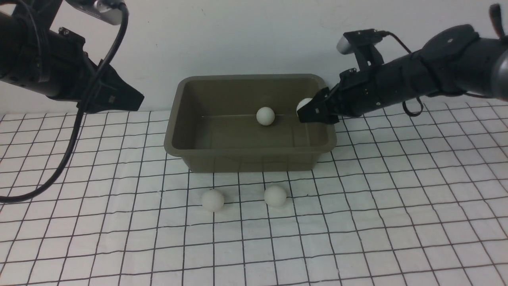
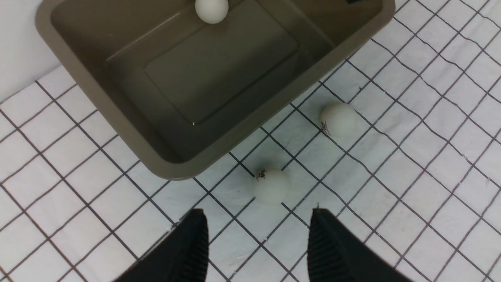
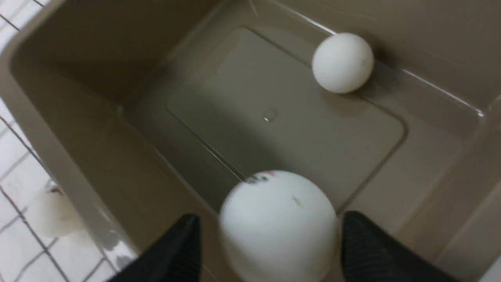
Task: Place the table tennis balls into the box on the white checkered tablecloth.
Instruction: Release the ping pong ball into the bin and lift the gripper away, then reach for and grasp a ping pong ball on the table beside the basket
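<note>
With the right gripper (image 1: 307,112) spread over the box (image 1: 246,78), its loose ball (image 3: 278,223) may drop hard and bounce back out; left gripper (image 2: 256,239) hangs spread, empty.

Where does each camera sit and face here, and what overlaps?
Front view: from between both arms, which show, facing forward at the box on the white checkered tablecloth.
Left wrist view: looking down past the open left gripper at two loose balls.
Right wrist view: looking into the box past the right gripper and a marked ball.
Shared: the resting ball inside the box, in all three.
</note>
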Controlling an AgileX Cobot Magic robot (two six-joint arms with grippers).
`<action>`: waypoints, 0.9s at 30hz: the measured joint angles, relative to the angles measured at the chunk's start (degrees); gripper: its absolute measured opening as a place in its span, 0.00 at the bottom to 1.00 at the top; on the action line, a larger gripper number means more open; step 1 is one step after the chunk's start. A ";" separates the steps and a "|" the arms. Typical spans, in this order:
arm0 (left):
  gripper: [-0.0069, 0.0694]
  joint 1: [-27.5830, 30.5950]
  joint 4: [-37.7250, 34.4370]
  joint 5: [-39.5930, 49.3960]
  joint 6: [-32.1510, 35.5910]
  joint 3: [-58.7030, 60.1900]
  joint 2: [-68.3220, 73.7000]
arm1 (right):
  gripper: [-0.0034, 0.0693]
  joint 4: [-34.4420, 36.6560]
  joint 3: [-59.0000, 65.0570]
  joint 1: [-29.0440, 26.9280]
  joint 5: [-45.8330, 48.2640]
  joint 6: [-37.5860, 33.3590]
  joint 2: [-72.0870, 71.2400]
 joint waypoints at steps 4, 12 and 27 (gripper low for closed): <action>0.51 0.00 -0.83 1.67 -1.08 0.00 0.00 | 0.89 -3.28 -1.65 0.06 -0.38 1.01 0.44; 0.51 0.00 -0.46 3.89 -3.00 0.00 -0.10 | 0.93 -9.36 -3.82 -0.12 -1.35 1.46 -10.87; 0.51 -2.61 0.04 7.36 -9.38 3.80 -0.62 | 0.84 -14.29 -4.21 -3.25 -1.54 6.70 -30.17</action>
